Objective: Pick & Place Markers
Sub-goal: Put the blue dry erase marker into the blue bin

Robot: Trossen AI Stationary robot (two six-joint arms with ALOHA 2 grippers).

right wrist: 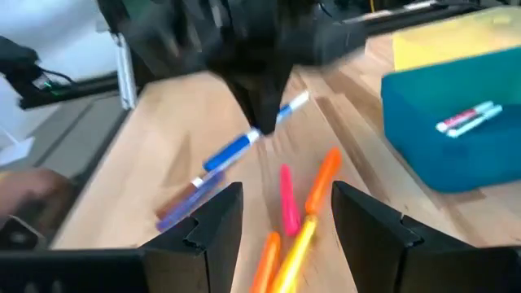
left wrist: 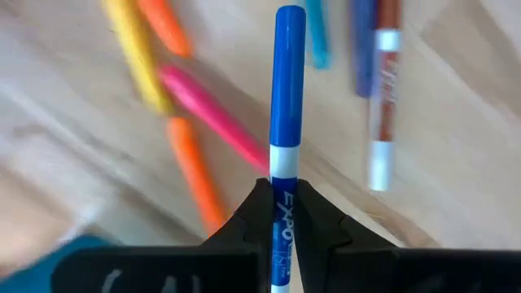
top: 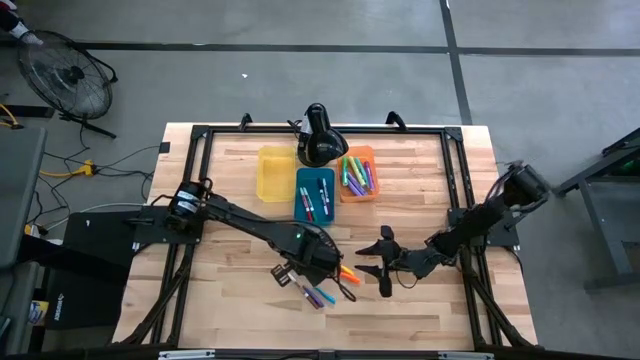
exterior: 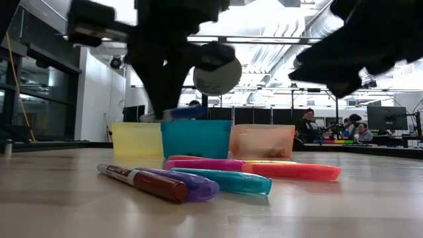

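My left gripper (top: 322,262) points down over the near middle of the table, shut on a blue-capped marker with a white barrel (left wrist: 286,98). Below it, several loose markers lie flat on the wood: pink (left wrist: 213,114), orange (left wrist: 195,175), yellow (left wrist: 138,57), teal (exterior: 225,180), purple (exterior: 192,186) and a brown-capped one (exterior: 142,181). My right gripper (right wrist: 281,224) hovers just to their right, low and nearly level, open, pointing at the pile and touching nothing. More markers lie in the blue bin (top: 314,193) and the orange bin (top: 358,172). My left gripper pinches the marker's printed white barrel (left wrist: 282,207), next to the blue cap and about mid-length, between its two fingers. The fingers come from above and lie across the marker. The marker (right wrist: 240,146) hangs clear of the table, slightly tilted, cap end lower.
A yellow bin (top: 275,172) stands beside the blue and orange bins in a row at the far middle of the table. A black object (top: 320,140) sits behind them. A black frame (top: 200,135) runs around the table top. People sit in the room beyond.
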